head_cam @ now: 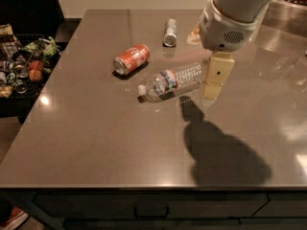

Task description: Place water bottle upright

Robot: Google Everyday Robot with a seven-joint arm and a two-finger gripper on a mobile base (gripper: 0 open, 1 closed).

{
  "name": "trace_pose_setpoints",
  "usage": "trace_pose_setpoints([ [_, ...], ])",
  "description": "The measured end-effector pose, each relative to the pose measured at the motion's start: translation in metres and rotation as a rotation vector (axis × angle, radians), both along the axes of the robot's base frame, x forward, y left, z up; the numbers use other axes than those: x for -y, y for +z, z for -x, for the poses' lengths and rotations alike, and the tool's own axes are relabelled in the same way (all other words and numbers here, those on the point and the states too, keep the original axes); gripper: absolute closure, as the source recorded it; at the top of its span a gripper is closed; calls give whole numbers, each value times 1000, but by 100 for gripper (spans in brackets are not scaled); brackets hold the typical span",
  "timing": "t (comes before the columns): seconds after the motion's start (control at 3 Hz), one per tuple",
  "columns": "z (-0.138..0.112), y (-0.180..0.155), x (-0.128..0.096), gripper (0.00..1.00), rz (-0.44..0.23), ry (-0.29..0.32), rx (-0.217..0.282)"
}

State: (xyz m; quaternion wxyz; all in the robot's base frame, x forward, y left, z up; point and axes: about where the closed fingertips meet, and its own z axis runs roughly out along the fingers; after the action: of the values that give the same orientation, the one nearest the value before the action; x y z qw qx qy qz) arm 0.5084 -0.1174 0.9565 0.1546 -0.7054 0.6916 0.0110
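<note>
The water bottle (170, 81), clear ribbed plastic with a white cap and a red-and-blue label, lies on its side near the middle of the brown table (96, 143), cap pointing left and toward the front. My gripper (214, 80) hangs from the arm at the upper right, above the table, just right of the bottle's base end. It holds nothing that I can see.
An orange-red soda can (131, 59) lies on its side left of the bottle. A slim silver can (170, 32) lies further back. A basket of snacks (21, 63) stands off the table's left edge. The arm's shadow (218, 150) falls on the front right.
</note>
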Motion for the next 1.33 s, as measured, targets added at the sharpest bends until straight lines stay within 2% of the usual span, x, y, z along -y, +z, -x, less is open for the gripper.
trace_pose_setpoints([
  [0.33, -12, -23, -29, 0, 52, 85, -15],
  [0.67, -23, -45, -47, 0, 98, 144, -45],
  [1.33, -46, -80, -68, 0, 155, 227, -106],
])
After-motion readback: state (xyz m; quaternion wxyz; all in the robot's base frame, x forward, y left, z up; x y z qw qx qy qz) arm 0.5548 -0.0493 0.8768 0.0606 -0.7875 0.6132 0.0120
